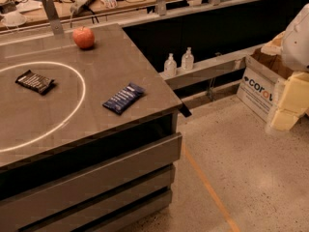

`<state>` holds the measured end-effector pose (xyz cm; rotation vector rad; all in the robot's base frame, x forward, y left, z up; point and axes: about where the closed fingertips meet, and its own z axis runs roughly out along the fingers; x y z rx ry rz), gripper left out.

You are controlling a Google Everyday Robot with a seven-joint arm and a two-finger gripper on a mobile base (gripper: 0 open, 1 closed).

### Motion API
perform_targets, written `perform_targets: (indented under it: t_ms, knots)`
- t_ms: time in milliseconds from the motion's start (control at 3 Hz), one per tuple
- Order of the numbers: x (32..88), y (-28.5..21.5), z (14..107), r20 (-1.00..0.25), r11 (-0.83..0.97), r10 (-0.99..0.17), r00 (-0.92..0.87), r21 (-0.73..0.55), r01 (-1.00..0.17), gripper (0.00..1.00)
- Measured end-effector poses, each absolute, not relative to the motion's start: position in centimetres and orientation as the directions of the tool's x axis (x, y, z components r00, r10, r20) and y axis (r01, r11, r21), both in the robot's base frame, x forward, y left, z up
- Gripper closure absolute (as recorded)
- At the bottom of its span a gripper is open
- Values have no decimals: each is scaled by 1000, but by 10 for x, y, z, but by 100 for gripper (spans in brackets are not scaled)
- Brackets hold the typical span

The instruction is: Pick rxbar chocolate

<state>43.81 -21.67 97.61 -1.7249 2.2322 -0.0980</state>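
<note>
The robot's gripper (288,103) hangs at the right edge of the scene, off the table (120,66) and well apart from everything on it. Whether it is spread or pressed together cannot be told, and nothing can be seen in its hold. The rxbar chocolate (35,81), in a black wrapper with pale lettering, lies flat far to the gripper's left, inside a bright ring of light (84,88) on the tabletop. It appears to be laid out in the open for a grasp from above.

A dark blue wrapped bar (123,98) lies between the gripper and the target (the nearer of the two, and the wrong one), so a reach would probably pass over it. A red apple (83,37) sits beyond both bars, near the table's far edge. Two clear pump bottles (170,65) stand on a ledge between table and gripper.

Just beside the gripper, a cardboard box (258,88) is partly covered and its printed word is cut off. The white arm (297,33) above runs out of frame, and neither wrapper's lettering can be read.
</note>
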Motion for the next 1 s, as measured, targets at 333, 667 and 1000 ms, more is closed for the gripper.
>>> perform_targets:
  t_ms: [333,667,1000]
  knots:
    - [438,-217,976,-207,270,-953,-222,-245,-931,0]
    - [428,-203,981,-269,261,-944,-189,-263,-929,0]
    - [414,-142,977,-470,271,-875,-118,-274,-923,0]
